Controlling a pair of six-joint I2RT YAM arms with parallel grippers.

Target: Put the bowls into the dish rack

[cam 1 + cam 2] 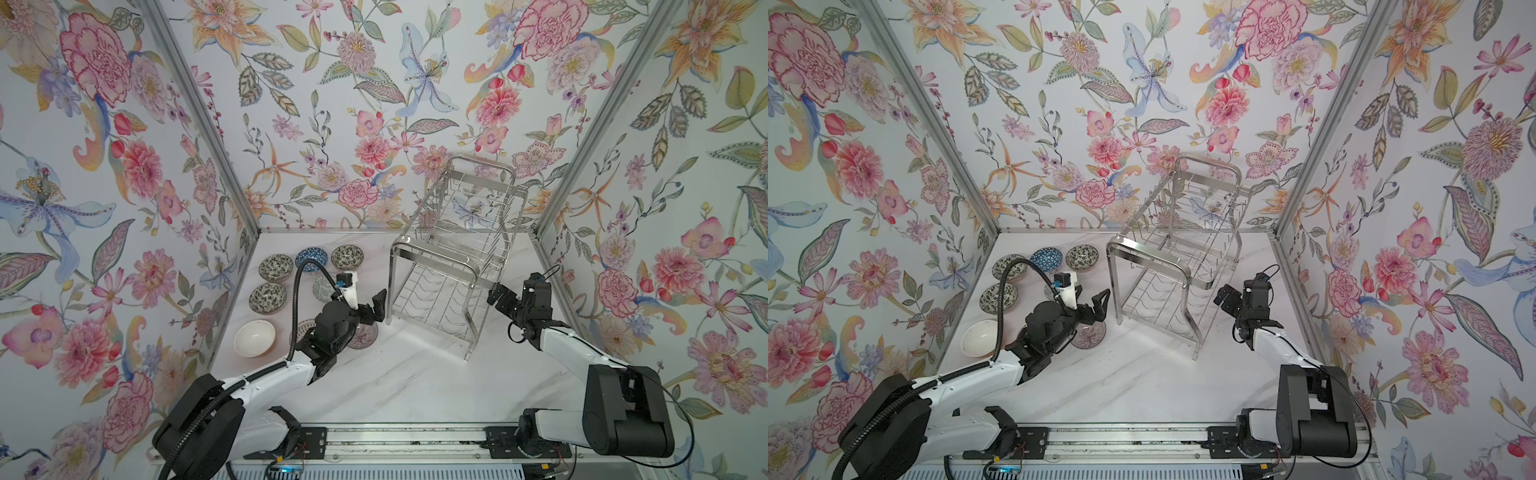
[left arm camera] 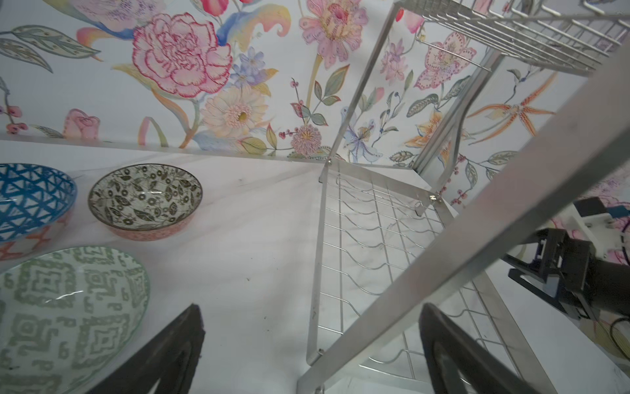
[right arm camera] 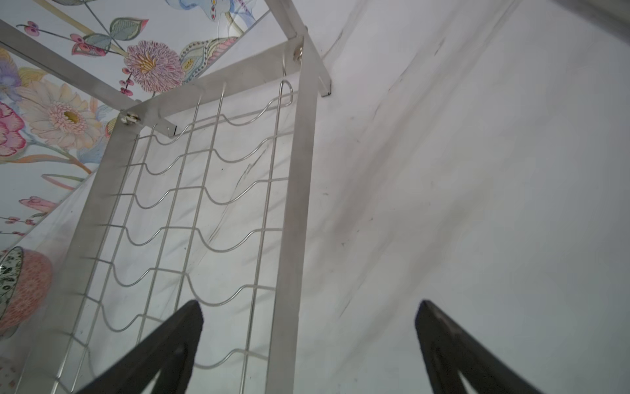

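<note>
Covering the three walls, flowered paper closes in a white marbled table. The dish rack stands on it right of centre, toward the back, with two wire tiers on bent flat legs, set at an angle to the walls.

The left gripper hangs just beside the rack's near left leg with its jaws spread wide and nothing in them. In the left wrist view that leg slants across the gap between the fingers. The right gripper sits close to the rack's right side at the lower tier, also wide and empty.

The bowls all rest on the table left of the rack. A blue bowl sits in the back row and a white bowl nearest the wall. The left arm covers parts of a green bowl and a purple bowl.
</note>
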